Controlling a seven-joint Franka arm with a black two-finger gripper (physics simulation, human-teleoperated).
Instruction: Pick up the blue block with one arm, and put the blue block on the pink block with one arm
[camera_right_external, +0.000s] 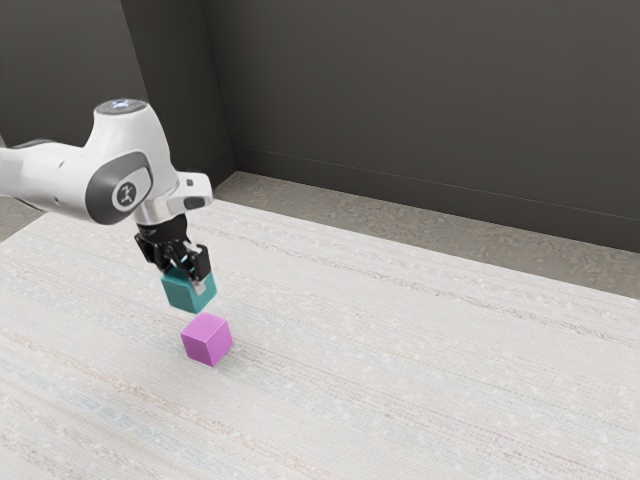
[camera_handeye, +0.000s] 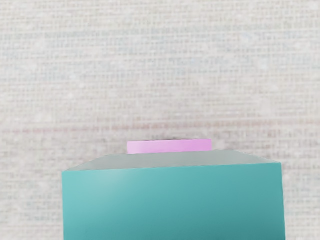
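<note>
Jaws are clamped on the blue block (camera_right_external: 186, 291), which is held off the bench (camera_right_external: 420, 350), just above and to the exterior view's left of the pink block (camera_right_external: 206, 339), not touching it. It looks like a light, rigid, flat-faced cube, so a pinch on opposite sides should hold. The exterior view gives the height gap; the wrist view gives alignment, with a pink strip showing past the blue block.

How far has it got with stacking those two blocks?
Picking up looks done: the hand is shut on the blue block, which is clear of the table. In hand: the block hangs just above the pink block, not touching it. Left: lowering it onto the pink block and letting go.
</note>
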